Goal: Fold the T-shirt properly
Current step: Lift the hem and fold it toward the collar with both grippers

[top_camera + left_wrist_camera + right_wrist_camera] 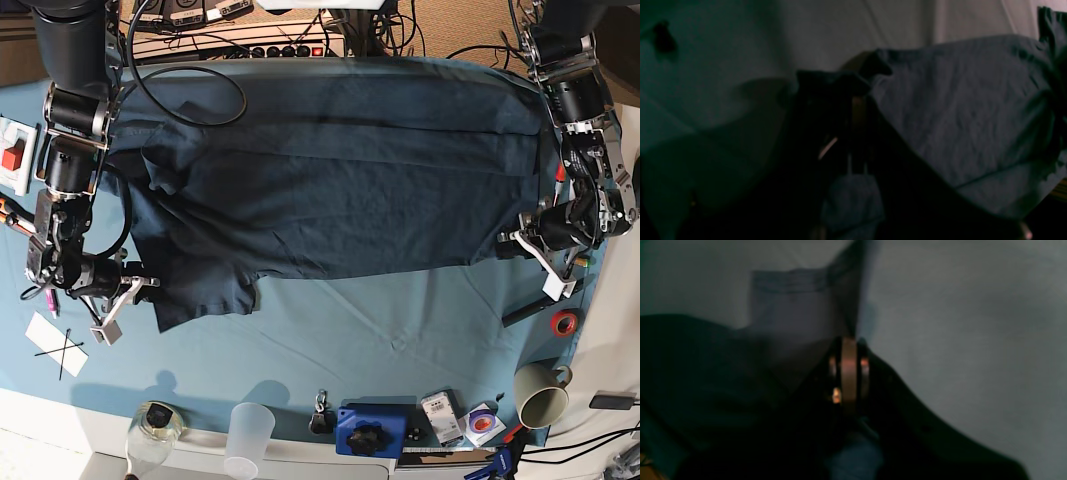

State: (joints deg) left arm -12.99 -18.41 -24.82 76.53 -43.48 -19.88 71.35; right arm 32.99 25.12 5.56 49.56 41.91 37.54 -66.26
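Your base view shows the whole T-shirt (330, 190) stretched between left end effector (512, 245) and right end effector (148, 285); wrist views show each clamped on its cloth.

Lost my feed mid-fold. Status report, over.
Left gripper shut on T-shirt hem edge; right gripper shut on sleeve end. Shirt edge held up above table cloth. Nothing lying on the shirt.

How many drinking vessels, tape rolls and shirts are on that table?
Clear plastic cup: 1
Beige mug: 1
Small glass: 1
Red tape roll: 1
T-shirt: 1
Total: 5
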